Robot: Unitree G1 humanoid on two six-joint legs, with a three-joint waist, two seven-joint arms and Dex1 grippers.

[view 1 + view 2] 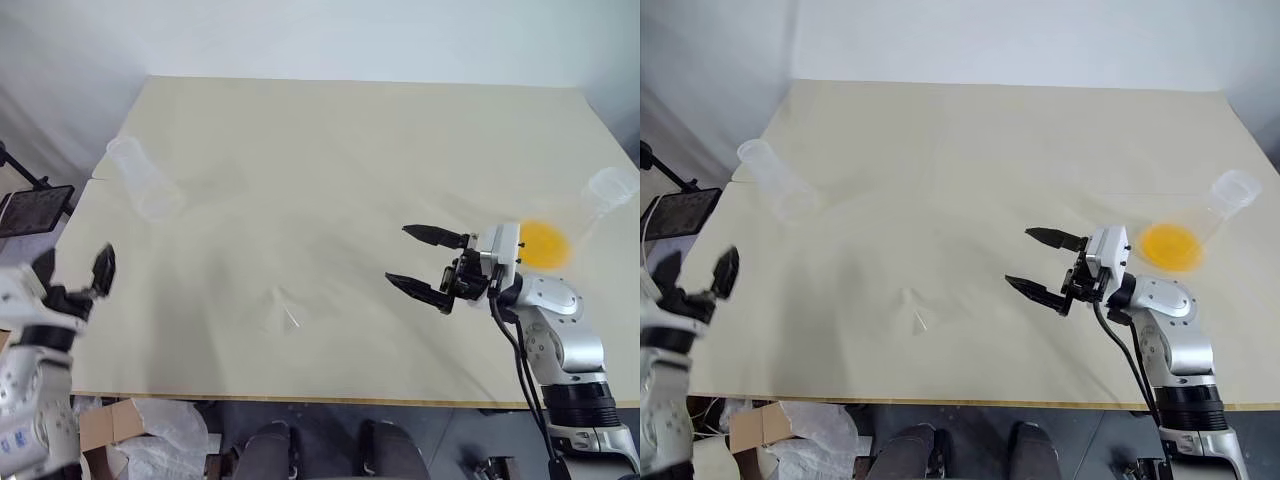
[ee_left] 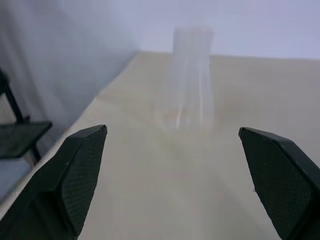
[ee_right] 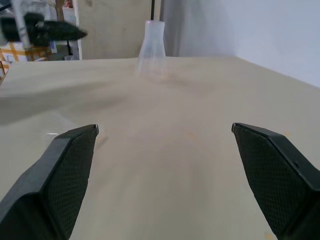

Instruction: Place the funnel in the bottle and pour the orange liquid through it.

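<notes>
Beige counter (image 1: 330, 150) bearing a small clear funnel (image 1: 283, 310) near its front edge; left gripper (image 1: 75, 272) and right gripper (image 1: 420, 262) are hovering released, grasping nothing.

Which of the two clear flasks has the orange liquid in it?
The flask near the table's right edge, beside the right claw; orange liquid pools in its base. The bottle at far left is empty.
</notes>
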